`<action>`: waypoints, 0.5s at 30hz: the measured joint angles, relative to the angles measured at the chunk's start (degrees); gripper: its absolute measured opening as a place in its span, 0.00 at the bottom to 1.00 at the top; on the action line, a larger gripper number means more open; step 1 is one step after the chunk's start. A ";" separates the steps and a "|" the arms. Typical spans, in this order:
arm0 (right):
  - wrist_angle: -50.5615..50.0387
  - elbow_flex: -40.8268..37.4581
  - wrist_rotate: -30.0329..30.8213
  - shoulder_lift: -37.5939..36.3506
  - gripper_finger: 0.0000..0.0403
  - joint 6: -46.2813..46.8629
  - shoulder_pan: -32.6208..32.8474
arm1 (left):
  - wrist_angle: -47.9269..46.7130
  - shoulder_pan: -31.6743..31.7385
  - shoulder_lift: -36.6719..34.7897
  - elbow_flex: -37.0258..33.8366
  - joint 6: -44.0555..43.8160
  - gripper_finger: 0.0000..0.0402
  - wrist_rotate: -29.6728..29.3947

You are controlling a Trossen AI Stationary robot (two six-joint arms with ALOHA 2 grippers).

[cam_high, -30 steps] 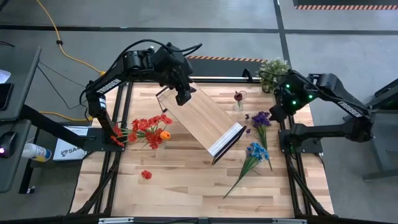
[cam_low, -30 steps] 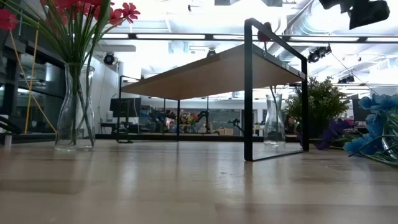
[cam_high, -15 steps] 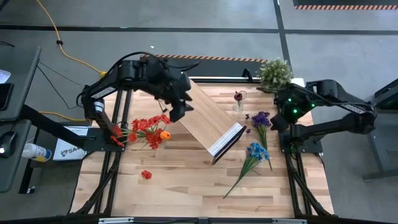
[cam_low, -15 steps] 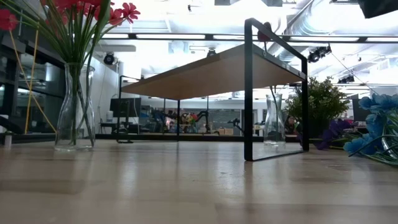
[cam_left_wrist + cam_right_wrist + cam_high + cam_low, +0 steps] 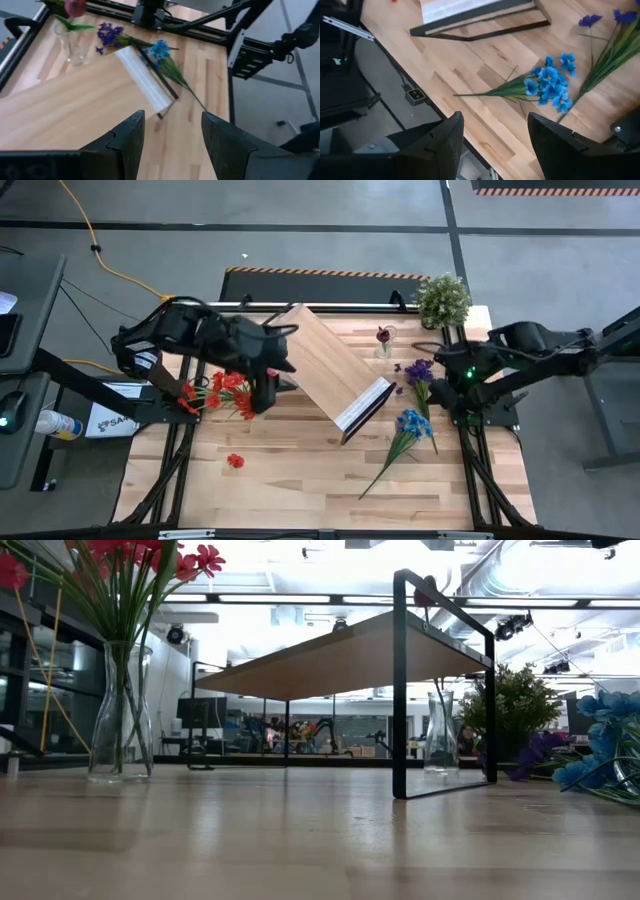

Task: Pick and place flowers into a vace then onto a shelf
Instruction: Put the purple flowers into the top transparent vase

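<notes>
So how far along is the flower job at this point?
Partly done. The red flowers stand in a vase, and a dark red bloom sits in a second vase. Nothing is in hand: both claws are open and empty. The blue flowers, purple flowers and a loose red bloom lie on the table; the shelf is bare.

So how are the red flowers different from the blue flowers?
The red flowers stand upright in a glass vase; the blue flowers lie flat on the table, in no vase. The red ones sit near the left arm, the blue ones near the right arm. Both have long green stems.
</notes>
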 joint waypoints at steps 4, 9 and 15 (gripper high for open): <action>-0.01 -0.02 4.06 1.96 0.52 4.40 6.26 | -0.07 -3.36 -0.01 0.00 -1.48 0.57 -0.43; -3.10 -0.02 11.51 5.58 0.52 7.76 12.67 | -1.59 -7.16 -0.01 0.00 -3.87 0.57 -0.58; -10.99 -0.04 21.36 10.68 0.52 10.71 16.52 | -3.48 -11.04 -0.32 -0.04 -6.73 0.57 -2.60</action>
